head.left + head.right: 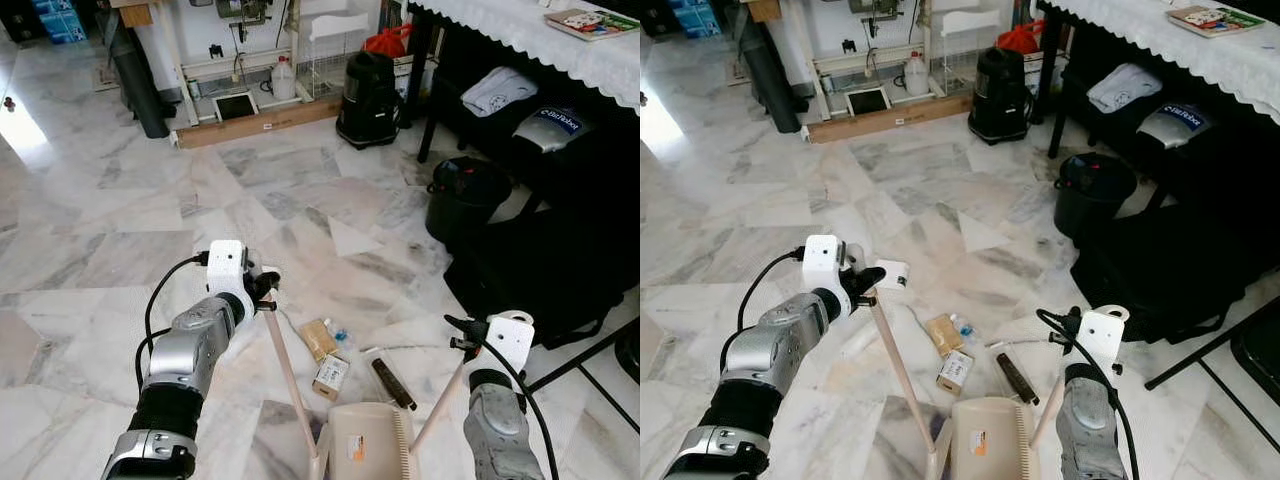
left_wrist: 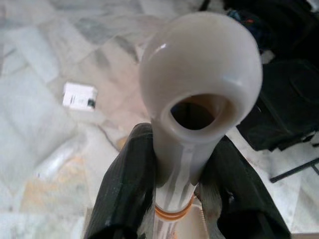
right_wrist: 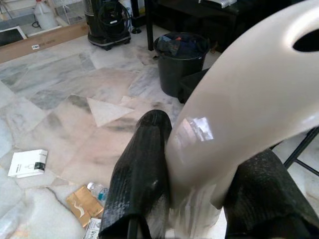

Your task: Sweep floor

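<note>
My left gripper (image 1: 262,297) is shut on the top of a beige broom handle (image 1: 290,380) that slants down to the floor beside a beige dustpan (image 1: 365,442). Shut on the dustpan's own beige handle (image 1: 440,400), my right gripper (image 1: 463,345) is at the lower right. In the left wrist view the black fingers (image 2: 124,194) clamp the handle's rounded end (image 2: 199,74). Litter lies ahead of the dustpan: a brown packet (image 1: 318,340), a small carton (image 1: 330,377), a dark stick-like item (image 1: 393,384) and a white box (image 1: 890,273).
A black bin (image 1: 465,195) and a big black bag (image 1: 540,270) stand to the right, in front of a table with a white cloth (image 1: 520,30). A black appliance (image 1: 368,100) and a long wooden plank (image 1: 260,125) are at the back. Open marble floor stretches left.
</note>
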You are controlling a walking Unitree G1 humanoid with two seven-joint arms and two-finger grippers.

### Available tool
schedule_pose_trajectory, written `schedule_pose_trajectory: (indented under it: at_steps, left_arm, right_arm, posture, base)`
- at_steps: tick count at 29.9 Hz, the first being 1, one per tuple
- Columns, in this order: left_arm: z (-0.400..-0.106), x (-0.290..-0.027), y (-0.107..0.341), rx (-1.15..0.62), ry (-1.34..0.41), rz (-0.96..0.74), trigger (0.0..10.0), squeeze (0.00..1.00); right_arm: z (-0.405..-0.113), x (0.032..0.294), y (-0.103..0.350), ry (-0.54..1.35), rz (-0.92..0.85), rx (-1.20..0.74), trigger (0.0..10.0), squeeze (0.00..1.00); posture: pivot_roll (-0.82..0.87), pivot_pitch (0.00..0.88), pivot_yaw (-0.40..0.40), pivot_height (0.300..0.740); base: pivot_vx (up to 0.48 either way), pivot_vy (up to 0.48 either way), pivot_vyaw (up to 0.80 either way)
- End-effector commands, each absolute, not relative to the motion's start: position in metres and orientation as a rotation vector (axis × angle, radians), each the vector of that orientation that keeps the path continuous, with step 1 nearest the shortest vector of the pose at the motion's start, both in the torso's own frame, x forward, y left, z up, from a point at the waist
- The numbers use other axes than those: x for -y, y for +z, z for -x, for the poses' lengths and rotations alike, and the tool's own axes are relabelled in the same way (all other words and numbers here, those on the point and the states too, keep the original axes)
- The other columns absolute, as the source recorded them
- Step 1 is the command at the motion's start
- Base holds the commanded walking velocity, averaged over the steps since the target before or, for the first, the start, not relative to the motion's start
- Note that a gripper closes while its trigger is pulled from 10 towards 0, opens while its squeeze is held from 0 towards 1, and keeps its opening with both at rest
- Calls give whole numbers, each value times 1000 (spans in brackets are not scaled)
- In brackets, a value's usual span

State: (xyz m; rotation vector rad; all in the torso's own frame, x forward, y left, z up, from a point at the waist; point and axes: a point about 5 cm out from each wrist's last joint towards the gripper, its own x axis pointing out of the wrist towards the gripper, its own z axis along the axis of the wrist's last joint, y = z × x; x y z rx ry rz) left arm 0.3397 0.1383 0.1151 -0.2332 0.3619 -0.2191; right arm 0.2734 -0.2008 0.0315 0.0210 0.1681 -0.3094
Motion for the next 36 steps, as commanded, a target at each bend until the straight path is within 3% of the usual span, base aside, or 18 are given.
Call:
schedule_pose_trajectory:
  at_steps: [1, 7, 13, 22, 24, 27, 33, 36]
  left_arm:
    - [-338, -129, 117, -386, -254, 339, 10000, 0]
    - [-339, -122, 128, -345, -256, 454, 10000, 0]
    - [-344, -131, 159, -163, -226, 234, 10000, 0]
    - [-343, -168, 181, -17, -115, -82, 10000, 0]
    - [-343, -177, 175, -34, -118, -231, 10000, 0]
    - [-343, -182, 163, -74, -132, -300, 10000, 0]
    - [-341, -180, 133, -174, -190, -335, 10000, 0]
    - [-340, -170, 114, -241, -251, -180, 10000, 0]
  right_arm:
    - [-265, 197, 16, -302, -37, -244, 10000, 0]
    - [-266, 197, 17, -304, -37, -239, 10000, 0]
    - [-265, 195, 13, -282, -29, -262, 10000, 0]
    - [-262, 194, 9, -254, 91, -275, 10000, 0]
    - [-263, 193, 10, -245, 124, -269, 10000, 0]
    - [-265, 193, 13, -226, 158, -255, 10000, 0]
    - [-268, 194, 18, -220, 178, -235, 10000, 0]
    - [-268, 197, 20, -228, 182, -227, 10000, 0]
  posture:
    - [-17, 118, 26, 740]
    - [-18, 116, 28, 740]
    - [-15, 114, 28, 740]
    - [-12, 108, 26, 740]
    - [-14, 107, 26, 740]
    - [-20, 108, 23, 740]
    - [-32, 105, 19, 740]
    - [-42, 105, 17, 740]
  base:
    - [0, 0, 0]
    - [0, 0, 0]
    - [0, 0, 0]
    - [0, 0, 0]
    - [0, 0, 0]
    - [0, 0, 0]
    - [0, 0, 0]
    - [0, 0, 0]
